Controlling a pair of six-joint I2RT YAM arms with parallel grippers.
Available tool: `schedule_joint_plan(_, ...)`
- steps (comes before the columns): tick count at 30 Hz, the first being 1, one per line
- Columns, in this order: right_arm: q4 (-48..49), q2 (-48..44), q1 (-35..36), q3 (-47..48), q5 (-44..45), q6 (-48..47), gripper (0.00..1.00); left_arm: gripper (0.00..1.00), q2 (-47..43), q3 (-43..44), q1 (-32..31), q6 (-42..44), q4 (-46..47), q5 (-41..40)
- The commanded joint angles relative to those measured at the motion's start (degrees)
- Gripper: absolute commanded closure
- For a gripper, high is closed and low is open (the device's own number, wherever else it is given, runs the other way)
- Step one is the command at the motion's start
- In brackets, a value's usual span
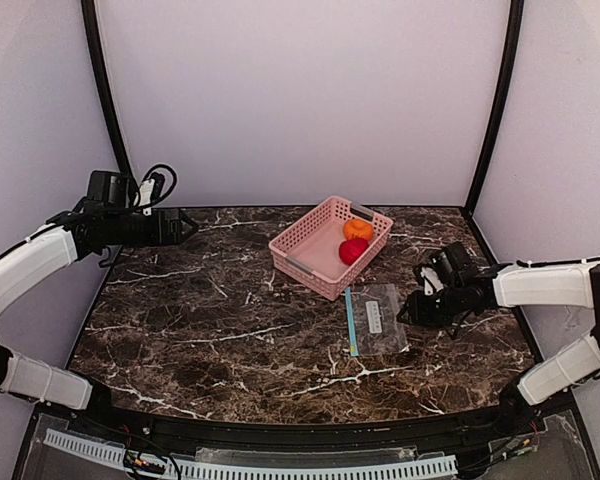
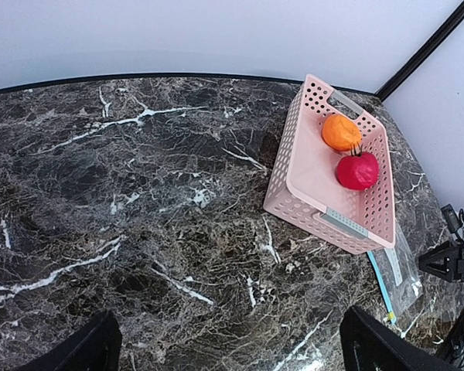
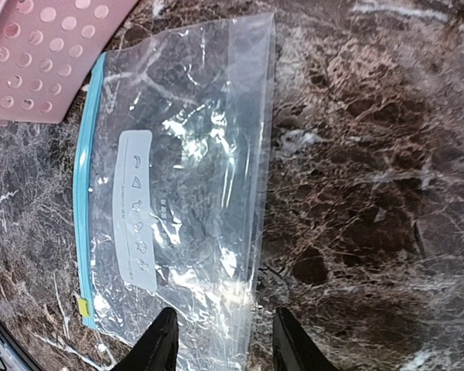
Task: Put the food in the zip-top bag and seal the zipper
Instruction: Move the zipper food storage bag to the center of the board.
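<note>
Straddling the zip-top bag (image 3: 178,193) edge, right gripper (image 3: 223,328) is seen half-open, contact unclear; left gripper (image 2: 232,344) wide. Slick film could be dropped.

left tool (image 1: 187,228) raised, jaws wide | right tool (image 1: 407,311) low, jaws apart

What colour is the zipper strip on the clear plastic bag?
The thin zipper strip is teal-blue, shown best in the right wrist view.

In pink basket (image 2: 308,154): orange food (image 2: 341,132) and red food (image 2: 357,171)
</note>
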Motion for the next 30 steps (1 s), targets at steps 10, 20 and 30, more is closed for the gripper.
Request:
schedule_joint_plan(10, 3.7, 5.1, 1.6, -0.3, -2.9, 0.8, 0.69, 0.00, 1.0, -0.7, 0.1, -0.9, 0.0, 1.8)
schedule_joint_plan(20, 4.4, 7.4, 1.6, 0.6, -4.3, 1.1, 0.82, 0.00, 1.6, -0.6, 0.1, -1.2, -0.3, 2.4)
schedule_joint_plan(30, 4.4, 5.8, 1.7, -0.2, -8.7, 2.6, 1.00, 0.00, 2.5, -0.6, 0.1, -1.6, -0.5, 3.0)
